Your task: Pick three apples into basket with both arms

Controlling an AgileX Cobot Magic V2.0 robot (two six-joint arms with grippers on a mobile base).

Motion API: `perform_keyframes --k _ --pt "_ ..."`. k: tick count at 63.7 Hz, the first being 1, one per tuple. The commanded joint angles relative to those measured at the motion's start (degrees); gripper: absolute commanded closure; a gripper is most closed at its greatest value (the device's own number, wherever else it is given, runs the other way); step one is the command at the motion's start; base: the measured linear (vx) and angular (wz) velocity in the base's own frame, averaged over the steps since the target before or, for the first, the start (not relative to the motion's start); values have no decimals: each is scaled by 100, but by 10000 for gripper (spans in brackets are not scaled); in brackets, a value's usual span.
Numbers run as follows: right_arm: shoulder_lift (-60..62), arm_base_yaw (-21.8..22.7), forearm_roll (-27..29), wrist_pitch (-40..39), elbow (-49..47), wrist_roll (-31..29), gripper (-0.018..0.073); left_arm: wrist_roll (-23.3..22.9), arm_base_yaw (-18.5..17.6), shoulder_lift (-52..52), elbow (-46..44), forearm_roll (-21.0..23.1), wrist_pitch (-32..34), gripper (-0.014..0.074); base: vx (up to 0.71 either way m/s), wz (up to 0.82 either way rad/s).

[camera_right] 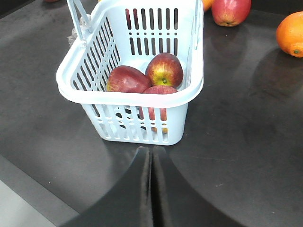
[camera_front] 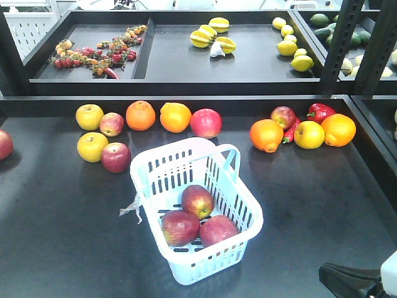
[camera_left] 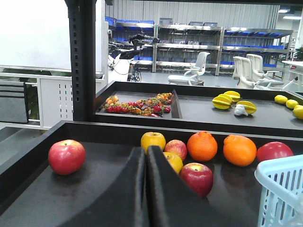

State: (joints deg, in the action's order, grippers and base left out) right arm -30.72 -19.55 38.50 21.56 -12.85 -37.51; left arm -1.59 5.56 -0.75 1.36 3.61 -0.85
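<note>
While the right hand (camera_right: 151, 163) hangs with fingers pressed together just short of the basket (camera_right: 137, 101) on the dark surface (camera_right: 246, 132), three apples (camera_right: 163, 70) lie huddled inside it, and the left hand (camera_left: 147, 163), likewise pinched closed and empty, faces loose fruit (camera_left: 202, 145) along the back edge.

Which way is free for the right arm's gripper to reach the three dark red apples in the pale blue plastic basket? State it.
Probably from above: the right gripper is shut just outside the basket, whose top is open over the apples.
</note>
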Motion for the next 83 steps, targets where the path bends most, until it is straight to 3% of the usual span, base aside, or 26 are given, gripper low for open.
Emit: perform_keyframes --k 1,38,47,65,83 --pt "6 14 88 -259 -147 -27 564 -7 -5 -86 136 45 443 603 0 0" --pt "6 8 79 -258 -147 -27 564 -7 -5 -86 136 45 443 603 0 0" --pt "90 8 -530 -265 -136 36 564 -7 -5 -86 136 45 443 603 0 0" --pt "1221 134 -2010 -1358 746 1876 564 -7 -5 -86 136 45 443 603 0 0" --pt "2498 1458 -3116 -1078 874 2895 564 -7 -5 -86 136 45 443 603 0 0"
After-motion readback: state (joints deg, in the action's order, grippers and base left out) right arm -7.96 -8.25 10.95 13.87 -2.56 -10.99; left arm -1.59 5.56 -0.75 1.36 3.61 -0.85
